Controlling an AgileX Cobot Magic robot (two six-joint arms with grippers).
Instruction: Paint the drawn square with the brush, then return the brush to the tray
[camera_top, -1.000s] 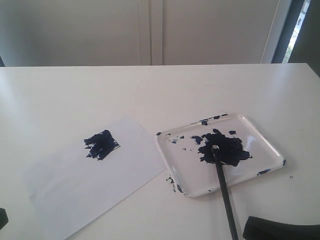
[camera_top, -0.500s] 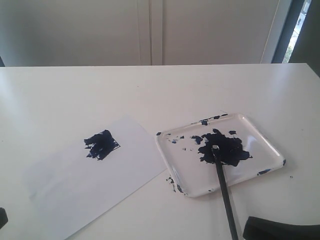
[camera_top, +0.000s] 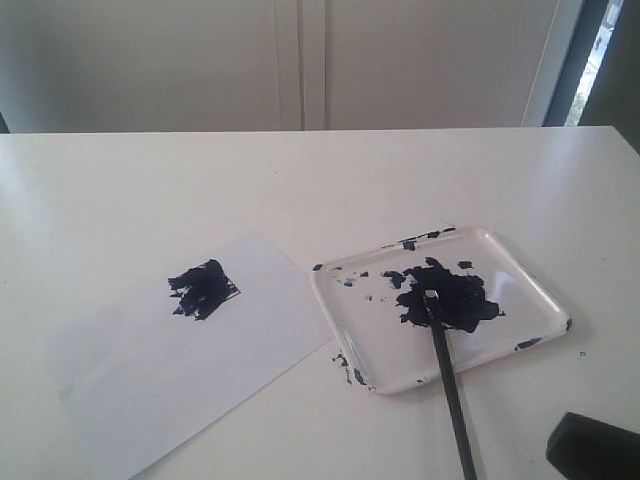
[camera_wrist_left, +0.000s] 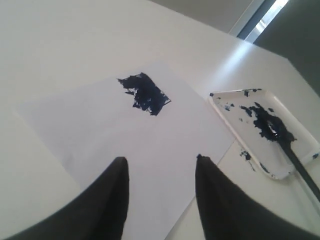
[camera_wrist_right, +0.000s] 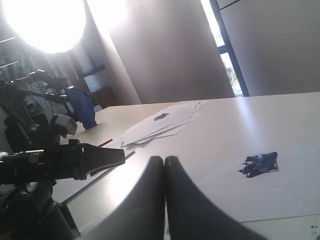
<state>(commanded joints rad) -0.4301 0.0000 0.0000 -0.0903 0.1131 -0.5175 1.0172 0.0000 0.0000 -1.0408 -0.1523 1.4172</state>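
Evidently brush (camera_top: 447, 370) rests tip in tray (camera_top: 520, 270), its handle end near my right gripper (camera_wrist_right: 164, 162), closed together and empty. Left gripper (camera_wrist_left: 161, 159) apart, farther off.

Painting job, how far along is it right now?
Done: the drawn square on the white paper sheet is a ragged dark-blue blotch, and the long black brush rests in the glossy white tray, tip in its paint puddle. In hand: nothing; the right gripper is shut and empty, the left gripper open and empty. Left: apparently nothing.
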